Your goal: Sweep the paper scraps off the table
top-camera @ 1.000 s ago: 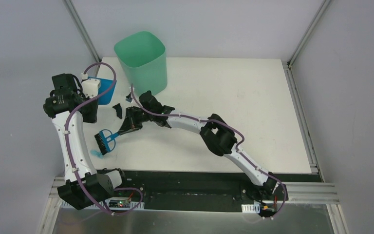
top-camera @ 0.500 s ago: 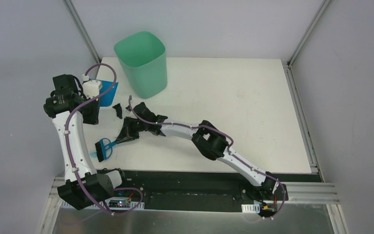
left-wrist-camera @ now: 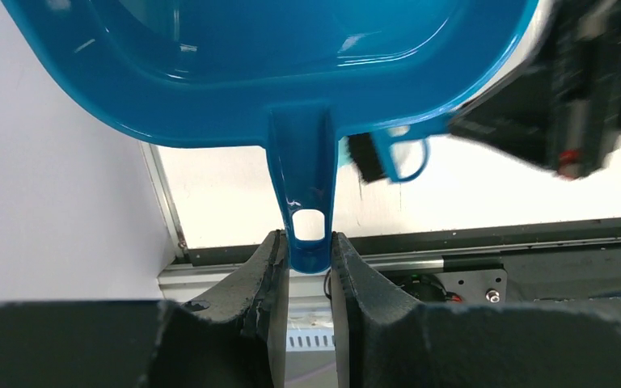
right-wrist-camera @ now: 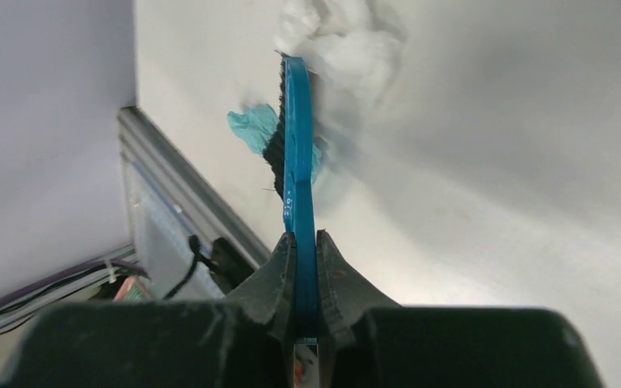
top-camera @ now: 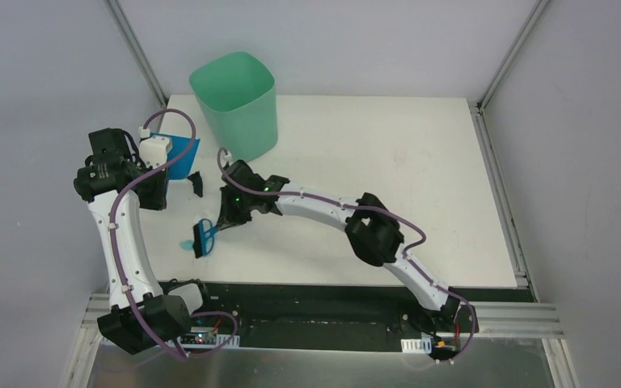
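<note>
My left gripper (left-wrist-camera: 307, 250) is shut on the handle of the blue dustpan (left-wrist-camera: 275, 73), held tilted above the table's (top-camera: 388, 162) far left; the pan also shows in the top view (top-camera: 179, 153). My right gripper (top-camera: 223, 220) is shut on the handle of the blue hand brush (top-camera: 205, 237), with its black bristles down on the table near the front left. A light blue paper scrap (top-camera: 186, 244) lies against the bristles and shows in the right wrist view (right-wrist-camera: 252, 128) with a white wad (right-wrist-camera: 340, 40) beyond the brush (right-wrist-camera: 297, 162). A black scrap (top-camera: 196, 184) lies below the dustpan.
A mint-green bin (top-camera: 238, 105) stands at the table's back left, just right of the dustpan. The table's black front edge (top-camera: 331, 293) and metal rail run close in front of the brush. The right arm (top-camera: 372, 230) stretches across the table's middle.
The right gripper has dragged the brush to the right along the front of the table, pushing the light blue scrap with it. The left gripper has shifted the dustpan slightly right.
</note>
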You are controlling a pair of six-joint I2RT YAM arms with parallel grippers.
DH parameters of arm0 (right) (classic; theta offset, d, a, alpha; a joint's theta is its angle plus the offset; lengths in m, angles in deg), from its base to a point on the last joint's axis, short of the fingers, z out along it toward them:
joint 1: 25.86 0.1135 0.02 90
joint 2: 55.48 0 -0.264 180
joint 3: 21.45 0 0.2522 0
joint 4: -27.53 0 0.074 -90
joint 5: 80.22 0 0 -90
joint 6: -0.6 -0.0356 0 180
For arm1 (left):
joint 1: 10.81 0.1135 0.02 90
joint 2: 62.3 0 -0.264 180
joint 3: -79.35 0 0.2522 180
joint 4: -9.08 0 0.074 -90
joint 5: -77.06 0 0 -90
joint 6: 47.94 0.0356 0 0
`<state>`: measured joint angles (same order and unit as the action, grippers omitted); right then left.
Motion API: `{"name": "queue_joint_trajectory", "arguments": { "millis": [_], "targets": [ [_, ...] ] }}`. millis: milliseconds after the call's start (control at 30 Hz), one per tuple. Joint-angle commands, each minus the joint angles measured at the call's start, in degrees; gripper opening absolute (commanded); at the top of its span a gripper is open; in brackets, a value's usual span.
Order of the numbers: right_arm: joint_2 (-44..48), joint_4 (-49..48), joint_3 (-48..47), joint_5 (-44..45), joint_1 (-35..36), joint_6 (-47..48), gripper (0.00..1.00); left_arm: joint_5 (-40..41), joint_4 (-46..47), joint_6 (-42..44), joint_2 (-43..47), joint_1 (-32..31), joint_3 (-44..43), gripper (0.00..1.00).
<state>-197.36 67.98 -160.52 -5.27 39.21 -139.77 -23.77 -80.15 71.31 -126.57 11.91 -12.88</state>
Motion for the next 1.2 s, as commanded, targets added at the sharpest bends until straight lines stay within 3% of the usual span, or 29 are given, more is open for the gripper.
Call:
{"name": "queue_joint_trajectory", "arguments": {
  "millis": [0,300,500,700,867,1067,1167],
  "targets": [
    [9.54,5.66,11.35,9.64,-4.74,7.49,0.00,-2.89,0.89,1.36,0.92,0.33,0.08,0.04],
    [30.70,1.19,36.80,10.46,-14.43,11.31,0.00,-5.26,0.46,1.98,0.51,0.39,-1.43,0.05],
    [38.61,-2.92,37.06,3.79,-17.52,17.92,0.00,-5.75,-0.31,1.85,0.68,0.31,-2.46,0.06],
    [31.76,-9.96,30.75,-8.78,-13.94,13.44,0.00,-5.97,-1.73,1.51,0.81,0.31,-4.19,0.07],
    [18.83,-13.67,17.40,-15.72,-11.48,9.71,0.00,-7.50,-3.85,1.19,1.27,0.36,-5.17,0.07],
    [5.61,-14.63,-0.13,-11.86,-8.42,12.35,0.00,-6.35,-4.34,2.42,2.57,0.37,-4.76,0.07],
    [0.93,-11.42,-6.84,-5.01,-7.54,14.22,0.00,-4.66,-4.41,2.88,2.62,0.36,-4.82,0.07]
  ]
}}
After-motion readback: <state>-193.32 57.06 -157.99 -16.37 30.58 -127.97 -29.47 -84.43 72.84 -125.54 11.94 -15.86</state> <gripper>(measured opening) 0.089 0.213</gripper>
